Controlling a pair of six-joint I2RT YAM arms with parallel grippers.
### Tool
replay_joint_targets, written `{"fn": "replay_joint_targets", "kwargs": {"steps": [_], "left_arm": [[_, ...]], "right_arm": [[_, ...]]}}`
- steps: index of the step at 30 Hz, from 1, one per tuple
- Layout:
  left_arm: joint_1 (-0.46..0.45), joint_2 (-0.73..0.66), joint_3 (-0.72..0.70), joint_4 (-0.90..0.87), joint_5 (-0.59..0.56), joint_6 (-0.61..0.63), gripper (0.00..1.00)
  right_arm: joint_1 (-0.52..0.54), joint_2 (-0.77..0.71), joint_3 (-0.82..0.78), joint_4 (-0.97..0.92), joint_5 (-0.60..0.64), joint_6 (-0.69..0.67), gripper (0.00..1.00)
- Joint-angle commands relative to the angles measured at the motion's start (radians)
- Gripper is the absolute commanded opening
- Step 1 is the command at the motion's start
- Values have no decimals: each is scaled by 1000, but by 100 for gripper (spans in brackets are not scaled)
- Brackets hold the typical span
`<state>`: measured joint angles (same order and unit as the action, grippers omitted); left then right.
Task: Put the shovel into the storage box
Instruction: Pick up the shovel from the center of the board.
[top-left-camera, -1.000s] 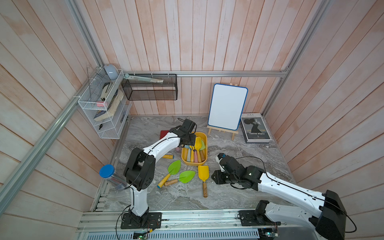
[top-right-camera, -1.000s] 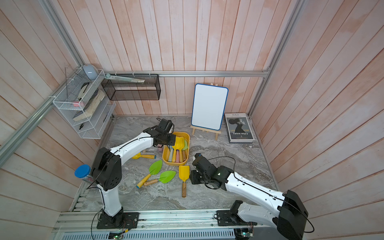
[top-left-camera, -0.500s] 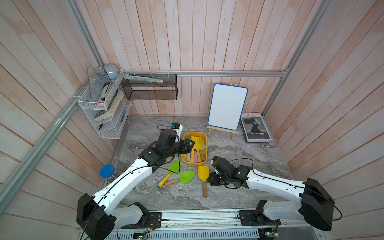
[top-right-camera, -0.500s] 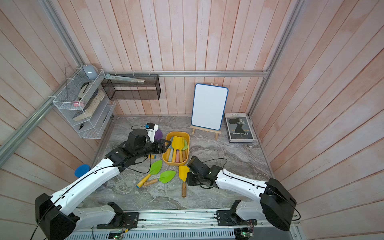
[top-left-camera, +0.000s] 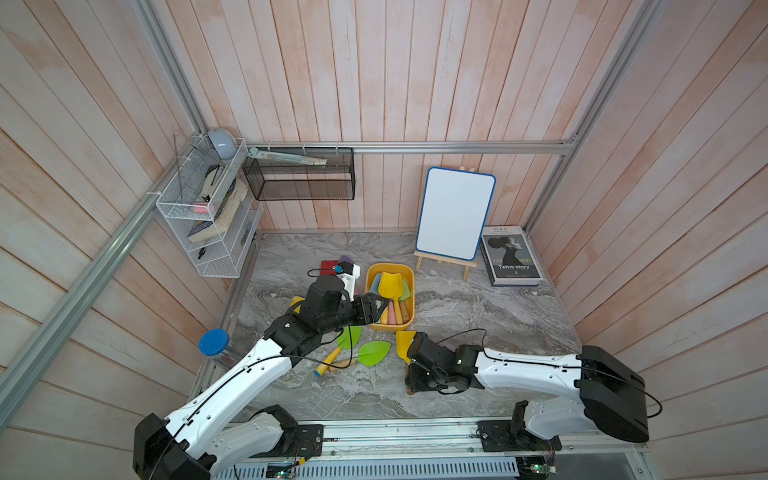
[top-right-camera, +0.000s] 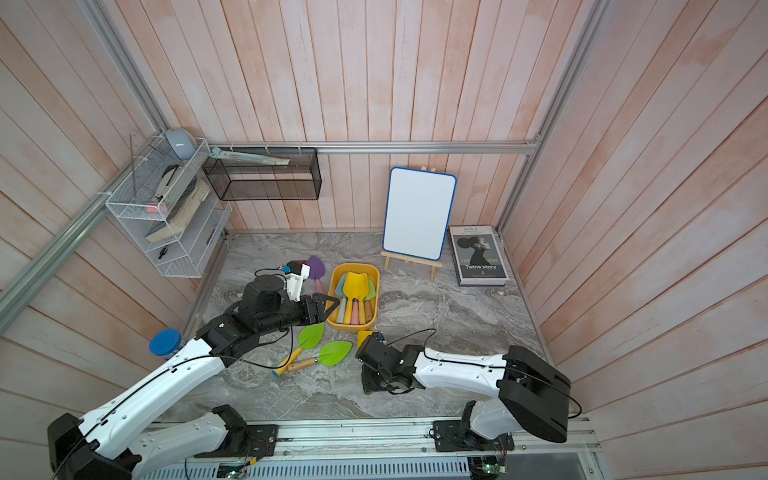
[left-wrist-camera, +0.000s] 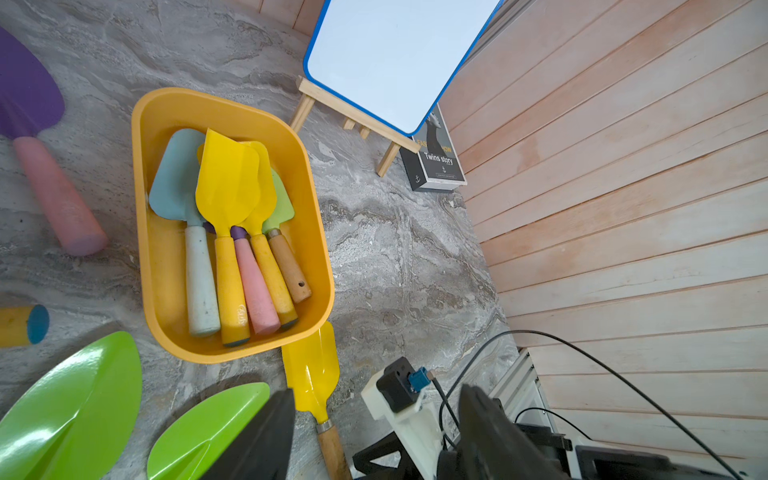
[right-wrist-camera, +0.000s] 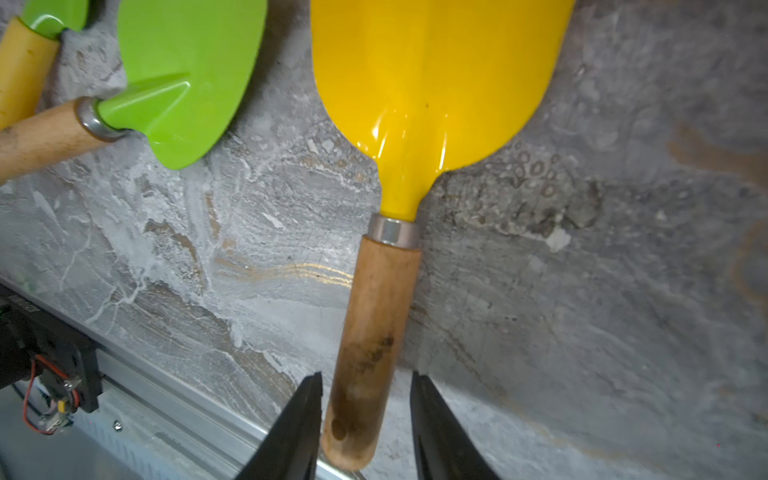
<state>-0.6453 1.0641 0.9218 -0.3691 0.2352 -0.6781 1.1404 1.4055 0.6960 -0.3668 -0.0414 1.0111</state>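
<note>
The storage box (top-left-camera: 390, 266) (top-right-camera: 353, 266) (left-wrist-camera: 139, 187) is a yellow-orange tub holding several shovels. Just in front of it a yellow shovel (top-left-camera: 403, 343) (top-right-camera: 363, 336) (left-wrist-camera: 313, 374) (right-wrist-camera: 432, 83) with a wooden handle lies flat on the marble table. My right gripper (right-wrist-camera: 366, 376) (top-left-camera: 415, 376) is low over the handle's end, open, one finger on each side of it with gaps showing. My left gripper (top-left-camera: 380, 309) (top-right-camera: 330, 309) (left-wrist-camera: 376, 390) hovers open and empty by the box's front left corner.
Two green leaf-shaped shovels (top-left-camera: 374, 353) (top-left-camera: 349, 336) lie left of the yellow one. A purple shovel (top-right-camera: 316, 266) lies behind the left arm. Whiteboard easel (top-left-camera: 455, 214) and book (top-left-camera: 513, 257) stand back right. A blue-lidded jar (top-left-camera: 214, 343) sits at the left edge.
The left gripper has drawn back from the box's far left side to its front left corner and opened wider. The right gripper has come down over the yellow shovel's handle.
</note>
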Motion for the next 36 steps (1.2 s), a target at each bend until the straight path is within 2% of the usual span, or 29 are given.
{"fn": "replay_joint_targets", "kwargs": {"steps": [1, 7, 9, 21, 26, 36], "left_arm": [[-7, -26, -21, 11, 7, -11, 68], [-7, -41, -10, -18, -12, 8, 67], [-8, -42, -9, -19, -13, 11, 67], [-11, -39, -40, 33, 38, -27, 68], [-29, -27, -84, 76, 69, -65, 67], [-138, 88, -123, 166, 28, -107, 68]], "right_arm": [[13, 33, 4, -13, 41, 47, 41], [22, 84, 33, -24, 51, 59, 40], [21, 94, 39, -32, 57, 60, 37], [22, 58, 37, -67, 84, 58, 1], [22, -37, 8, -106, 123, 77, 0], [14, -257, -27, -244, 218, 139, 0]]}}
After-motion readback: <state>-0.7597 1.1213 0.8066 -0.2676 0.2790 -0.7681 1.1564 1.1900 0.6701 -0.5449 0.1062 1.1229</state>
